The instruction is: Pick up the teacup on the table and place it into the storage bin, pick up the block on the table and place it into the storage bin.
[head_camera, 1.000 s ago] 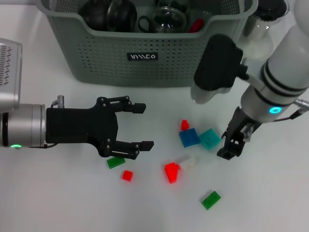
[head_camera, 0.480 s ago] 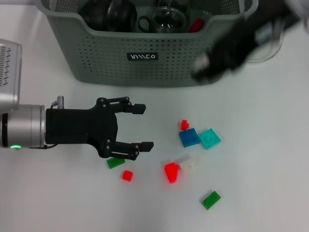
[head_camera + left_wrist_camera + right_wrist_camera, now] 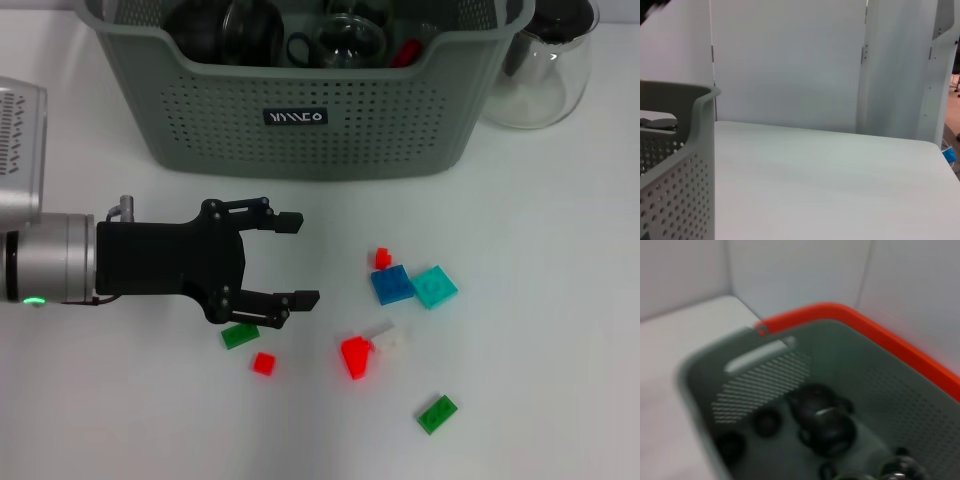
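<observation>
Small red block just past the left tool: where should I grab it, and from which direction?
Judging by its pose, take the small red block from straight above, across two opposite flat sides. It lies flat on the table, clear of the green block beside it. The left tool is open.

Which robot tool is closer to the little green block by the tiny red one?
Left. The left tool hovers right above that green block. The right tool is out of the head view, looking into the storage bin.
</observation>
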Available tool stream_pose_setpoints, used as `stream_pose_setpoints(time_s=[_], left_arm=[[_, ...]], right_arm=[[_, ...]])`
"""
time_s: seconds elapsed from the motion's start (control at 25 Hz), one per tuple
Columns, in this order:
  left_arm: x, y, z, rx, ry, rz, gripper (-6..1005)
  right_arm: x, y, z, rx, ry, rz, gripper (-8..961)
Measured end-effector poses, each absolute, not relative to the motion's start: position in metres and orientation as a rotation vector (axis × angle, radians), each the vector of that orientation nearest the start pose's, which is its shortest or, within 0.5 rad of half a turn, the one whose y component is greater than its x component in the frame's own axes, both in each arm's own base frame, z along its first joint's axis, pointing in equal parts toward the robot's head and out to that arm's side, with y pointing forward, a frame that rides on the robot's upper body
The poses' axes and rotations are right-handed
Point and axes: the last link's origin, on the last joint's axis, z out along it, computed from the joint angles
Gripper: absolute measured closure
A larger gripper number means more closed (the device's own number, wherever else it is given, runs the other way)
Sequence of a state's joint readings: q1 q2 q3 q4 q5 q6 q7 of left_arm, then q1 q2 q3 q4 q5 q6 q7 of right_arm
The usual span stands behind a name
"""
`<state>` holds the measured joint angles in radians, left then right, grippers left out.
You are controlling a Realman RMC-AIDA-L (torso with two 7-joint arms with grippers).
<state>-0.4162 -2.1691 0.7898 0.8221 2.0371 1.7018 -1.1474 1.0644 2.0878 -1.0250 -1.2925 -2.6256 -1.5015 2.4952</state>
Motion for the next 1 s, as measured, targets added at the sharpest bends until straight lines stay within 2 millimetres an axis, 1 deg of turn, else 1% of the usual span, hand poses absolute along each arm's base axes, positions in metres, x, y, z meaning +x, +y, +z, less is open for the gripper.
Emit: stream_pose_setpoints(time_s=[0.12, 0.24, 0.44, 0.6, 0.84, 1.0], left_arm=[[-0.251, 0.285, -0.022, -2.898, -0.204, -0.673, 143], [-0.251, 0.286, -0.022, -2.896, -0.203, -0.671, 143], [-0.251, 0.286, -0.022, -2.892, -0.203, -0.672, 143], [-0.252, 0.286, -0.022, -2.891, -0.204, -0.671, 143], [-0.252, 0.286, -0.021, -2.890, -0.204, -0.671, 143], [-0.252, 0.286, -0.022, -2.890, -0.204, -0.672, 143]], right_arm=[[0.039, 0.460, 0.029, -2.490, 0.568, -0.107, 503], [0.049, 0.478, 0.011, -2.422, 0.548, -0.153, 499], [0.062, 0.495, -0.013, -2.344, 0.506, -0.185, 492], [0.064, 0.500, -0.021, -2.313, 0.472, -0.172, 487], [0.061, 0.502, -0.022, -2.298, 0.462, -0.155, 479], [0.062, 0.502, -0.023, -2.295, 0.458, -0.158, 473]])
